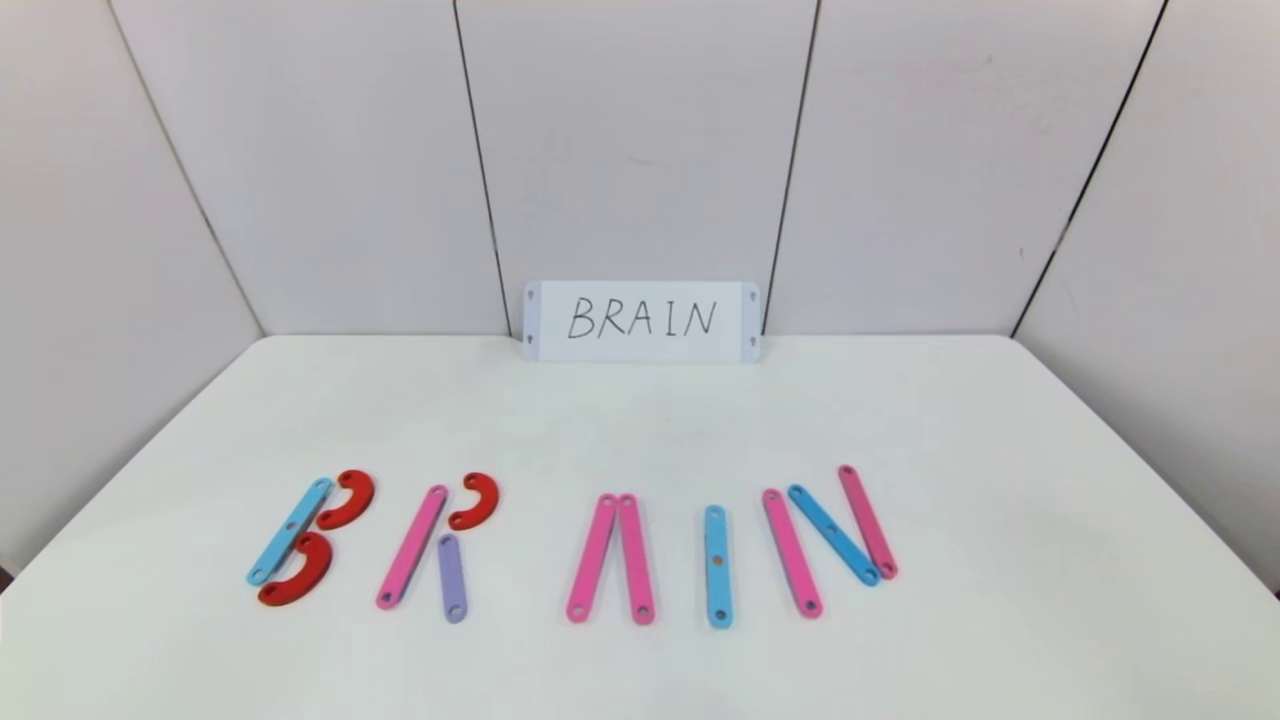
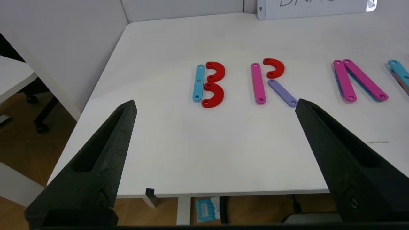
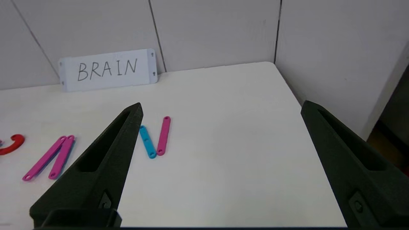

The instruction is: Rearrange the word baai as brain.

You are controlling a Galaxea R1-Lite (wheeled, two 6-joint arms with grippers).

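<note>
Flat holed pieces lie in a row on the white table. At the left a blue bar with two red C-curves forms a B. A pink bar, a red C-curve and a short purple bar form an R. Two pink bars meet at their far ends like an A with no crossbar. A blue bar stands alone. Two pink bars and a slanted blue bar form an N. Neither gripper shows in the head view. My left gripper is open and empty, held back above the table's front left edge. My right gripper is open and empty above the table's right part.
A white card with handwritten "BRAIN" leans on the back wall. White wall panels close in the back and both sides. The table's front edge shows in the left wrist view, with floor and a table leg below.
</note>
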